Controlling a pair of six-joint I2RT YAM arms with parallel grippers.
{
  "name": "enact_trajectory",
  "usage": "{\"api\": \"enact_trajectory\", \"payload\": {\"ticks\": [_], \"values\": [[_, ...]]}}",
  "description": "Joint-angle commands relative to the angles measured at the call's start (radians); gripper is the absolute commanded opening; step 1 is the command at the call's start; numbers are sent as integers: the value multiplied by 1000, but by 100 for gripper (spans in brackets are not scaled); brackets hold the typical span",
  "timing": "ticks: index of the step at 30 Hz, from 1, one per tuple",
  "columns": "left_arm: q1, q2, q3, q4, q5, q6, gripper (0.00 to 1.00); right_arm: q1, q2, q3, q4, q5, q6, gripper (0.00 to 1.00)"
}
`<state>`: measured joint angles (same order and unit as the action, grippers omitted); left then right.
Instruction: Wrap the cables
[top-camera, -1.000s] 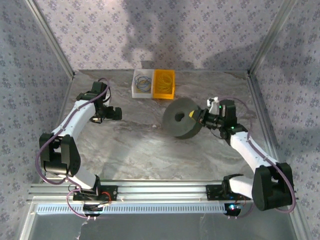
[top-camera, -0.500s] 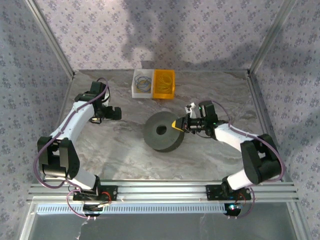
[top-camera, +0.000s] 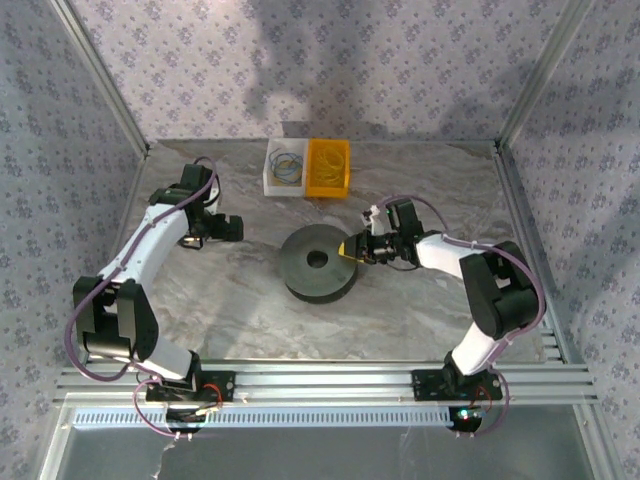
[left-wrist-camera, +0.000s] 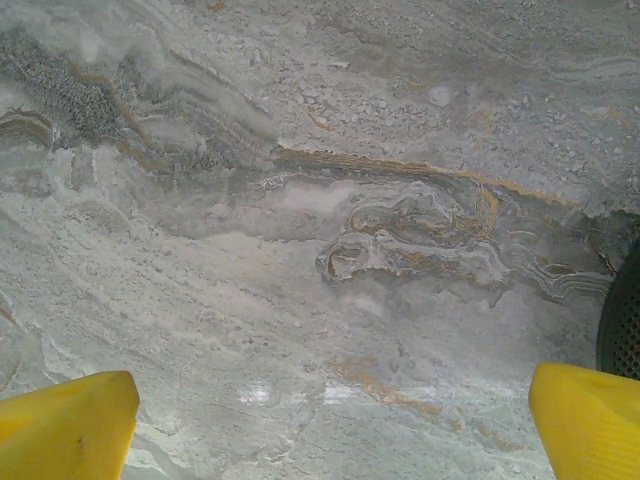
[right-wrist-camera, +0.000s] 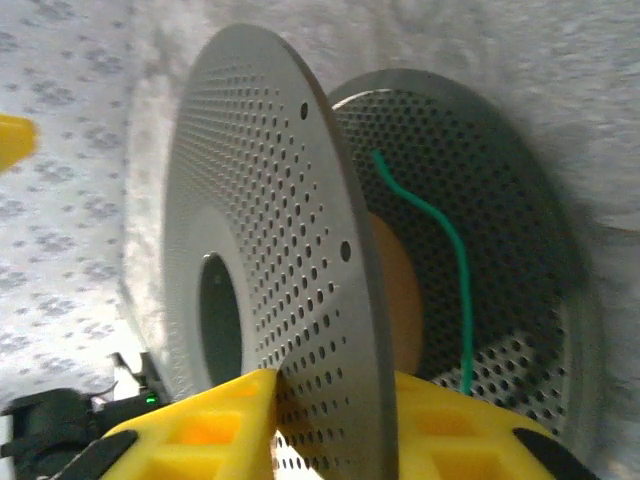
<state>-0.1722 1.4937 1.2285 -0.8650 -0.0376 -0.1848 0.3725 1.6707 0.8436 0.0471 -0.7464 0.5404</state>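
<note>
A dark grey perforated spool (top-camera: 318, 262) lies flat on the marble table (top-camera: 250, 300), near the centre. My right gripper (top-camera: 352, 248) is at its right rim. In the right wrist view its yellow fingers (right-wrist-camera: 210, 425) stand on either side of the spool's near flange (right-wrist-camera: 290, 240), close against it. Whether they still press it is unclear. A thin cable (right-wrist-camera: 455, 270), green in this view, runs down inside the far flange beside the tan hub (right-wrist-camera: 400, 300). My left gripper (top-camera: 228, 228) hovers open over bare table, left of the spool, its fingertips (left-wrist-camera: 70, 425) wide apart.
A white bin (top-camera: 284, 167) with wire loops and an orange bin (top-camera: 328, 168) stand at the back centre. Metal frame posts and patterned walls close in the sides. The spool's edge (left-wrist-camera: 622, 320) shows at the right of the left wrist view.
The right arm carried the spool leftward and lowered it from tilted to flat on the table. The left arm has not moved.
</note>
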Motion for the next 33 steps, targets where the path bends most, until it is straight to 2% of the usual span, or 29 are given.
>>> {"api": "enact_trajectory", "payload": {"ticks": [1,6,9,10,15,25,27,33], "values": [[-4,-19,-7,-20,0,-10,100,7,9,67,-219,153,-156,38],[-4,-14,-4,-17,-2,-5,100,2,-43,191,-390,228,-265,71],[-4,-10,-3,-16,1,-2,100,0,-60,303,-495,285,-331,95],[-4,-9,-2,-17,2,-1,100,0,-58,339,-527,304,-355,100],[-5,-8,3,-20,5,7,100,-1,50,626,-626,378,-460,100],[-4,-32,8,-35,37,5,100,-1,615,1478,-801,390,-556,100],[-4,-39,8,-39,38,5,100,-2,715,1606,-801,388,-565,99],[-5,-40,-11,-22,54,5,100,-15,878,1667,-596,370,-531,97]]}}
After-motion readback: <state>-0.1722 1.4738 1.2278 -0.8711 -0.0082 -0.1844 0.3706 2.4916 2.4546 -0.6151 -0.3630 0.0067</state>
